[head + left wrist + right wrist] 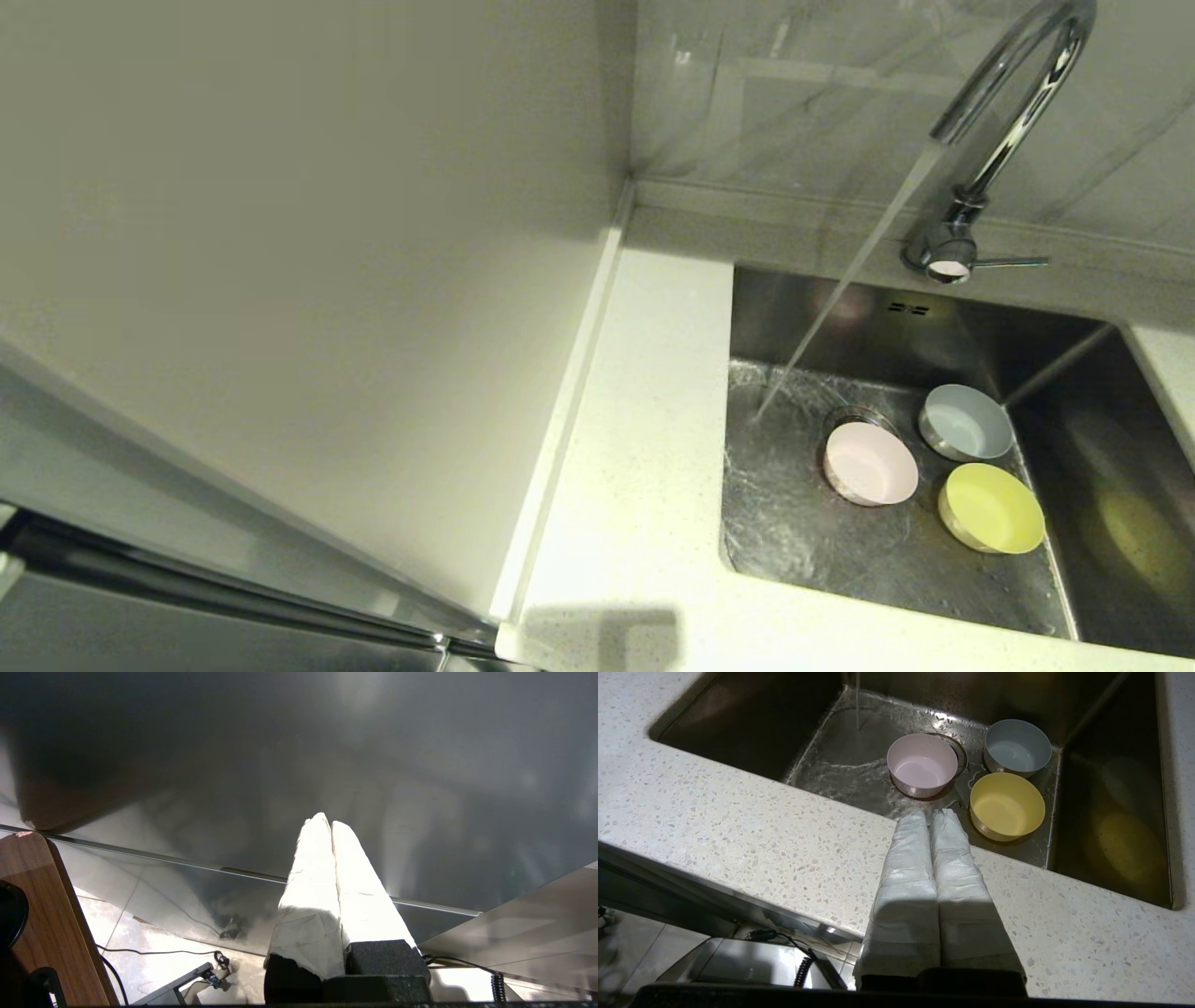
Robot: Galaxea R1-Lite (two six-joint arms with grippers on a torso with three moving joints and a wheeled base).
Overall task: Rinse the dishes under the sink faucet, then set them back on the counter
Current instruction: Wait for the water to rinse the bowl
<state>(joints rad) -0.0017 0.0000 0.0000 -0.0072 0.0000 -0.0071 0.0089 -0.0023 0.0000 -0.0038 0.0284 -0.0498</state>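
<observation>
Right gripper (pixel 930 814) hangs over the counter (pixel 752 835) edge near the sink (pixel 822 551), fingers pressed together w/ nothing held. Pink bowl (pixel 870 463), blue-grey bowl (pixel 965 422) & yellow-green bowl (pixel 991 508) sit upright on sink floor, clustered by the drain; faucet (pixel 1004 121) runs water beside pink bowl. Left gripper (pixel 325 821) is closed on nothing, off by a dark panel.

Ahead of your right gripper (pixel 930 814), the counter (pixel 738 826) edge drops into the sink (pixel 738 714); three bowls cluster just beyond its tips, pink bowl (pixel 922 764) nearest the water stream (pixel 845 280), leaving bare basin beside them
</observation>
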